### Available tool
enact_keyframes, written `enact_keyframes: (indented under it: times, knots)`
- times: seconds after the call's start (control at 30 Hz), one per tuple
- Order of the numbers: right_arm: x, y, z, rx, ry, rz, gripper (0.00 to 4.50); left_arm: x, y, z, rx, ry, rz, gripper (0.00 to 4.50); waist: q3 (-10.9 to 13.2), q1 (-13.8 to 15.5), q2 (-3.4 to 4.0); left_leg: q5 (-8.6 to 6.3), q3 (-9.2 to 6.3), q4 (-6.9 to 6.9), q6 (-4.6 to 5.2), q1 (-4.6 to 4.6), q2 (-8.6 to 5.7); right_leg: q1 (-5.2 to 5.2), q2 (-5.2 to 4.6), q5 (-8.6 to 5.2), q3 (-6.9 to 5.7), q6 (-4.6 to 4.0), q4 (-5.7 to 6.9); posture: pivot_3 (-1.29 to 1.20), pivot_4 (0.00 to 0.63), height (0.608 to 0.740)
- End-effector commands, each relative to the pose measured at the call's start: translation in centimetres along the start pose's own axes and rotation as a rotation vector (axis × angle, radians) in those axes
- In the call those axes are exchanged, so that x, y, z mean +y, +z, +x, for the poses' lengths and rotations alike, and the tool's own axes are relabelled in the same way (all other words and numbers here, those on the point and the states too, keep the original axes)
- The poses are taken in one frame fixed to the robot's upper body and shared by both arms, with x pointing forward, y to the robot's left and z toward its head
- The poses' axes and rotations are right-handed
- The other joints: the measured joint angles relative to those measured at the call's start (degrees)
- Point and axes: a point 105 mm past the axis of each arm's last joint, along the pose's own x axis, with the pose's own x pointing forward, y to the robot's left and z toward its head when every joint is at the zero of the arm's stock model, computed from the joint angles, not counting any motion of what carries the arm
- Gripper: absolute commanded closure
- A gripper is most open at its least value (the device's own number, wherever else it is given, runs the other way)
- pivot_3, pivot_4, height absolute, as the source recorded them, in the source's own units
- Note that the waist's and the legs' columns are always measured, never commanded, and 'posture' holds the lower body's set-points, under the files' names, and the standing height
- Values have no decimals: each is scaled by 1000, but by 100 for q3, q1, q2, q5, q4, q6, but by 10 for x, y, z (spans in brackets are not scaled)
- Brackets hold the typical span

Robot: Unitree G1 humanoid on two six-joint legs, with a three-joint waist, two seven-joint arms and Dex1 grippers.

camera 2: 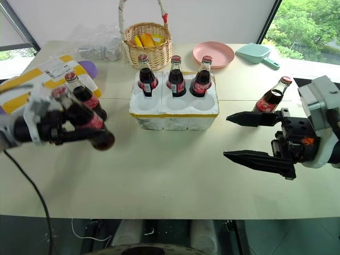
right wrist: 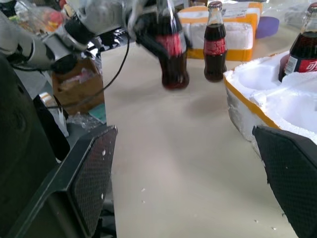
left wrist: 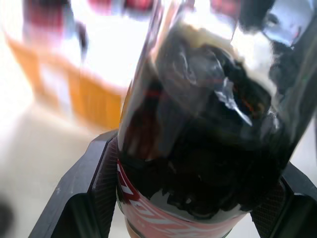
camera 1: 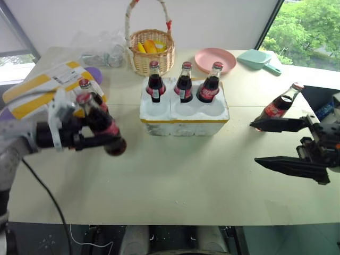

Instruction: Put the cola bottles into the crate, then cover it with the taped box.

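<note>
Glass cola bottle (camera 1: pixel 100 123) gripped in left hand (camera 1: pixel 98 139), right hand (camera 2: pixel 240 137) wide, white six-welled styrofoam crate (camera 1: pixel 183 114) nearby

Cream table (camera 1: pixel 175 175); crate (camera 1: pixel 184 114), taped box (camera 1: pixel 48 85), basket (camera 1: pixel 151 53), plate (camera 1: pixel 215 59), six bottles (camera 1: pixel 279 105).

The bottles (camera 1: pixel 184 82) are dark cola under red caps, with red-and-white labels. The crate (camera 1: pixel 184 114) is white with a yellow band along its upper edge. The box (camera 1: pixel 40 85) is white with wide yellow bands. The basket (camera 1: pixel 151 50) is tan wicker, the plate (camera 1: pixel 215 59) pink, the dustpan (camera 1: pixel 257 60) mint green, the tabletop (camera 1: pixel 180 175) cream. Both grippers, left (camera 1: pixel 98 133) and right (camera 2: pixel 236 137), are black.
</note>
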Motion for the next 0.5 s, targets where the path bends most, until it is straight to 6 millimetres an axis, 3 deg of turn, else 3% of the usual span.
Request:
enact_keyframes:
  times: [0.03,0.2,0.33,0.5]
  knots:
    - [2,6,2,-33,-6,-40,0,-8,44,17,-76,-101,103,1689,1,26,-2,1,7,0,0,0,-2,2,3,4,0,7,-1,0,150,740]
    - [1,5,6,-42,-24,-43,0,-10,79,59,-163,-221,129,1689,2,34,-6,4,4,3,-2,1,-9,12,8,18,-1,33,2,0,150,740]
    - [-1,7,8,-57,-46,-49,0,8,87,107,-174,-160,154,1689,2,26,-7,6,5,5,-6,0,-10,11,9,21,0,39,0,0,150,740]
    - [0,9,8,-65,-67,-48,0,28,90,150,-187,-62,156,1689,5,20,-10,4,4,6,-2,0,-9,10,10,22,0,40,-2,0,150,740]
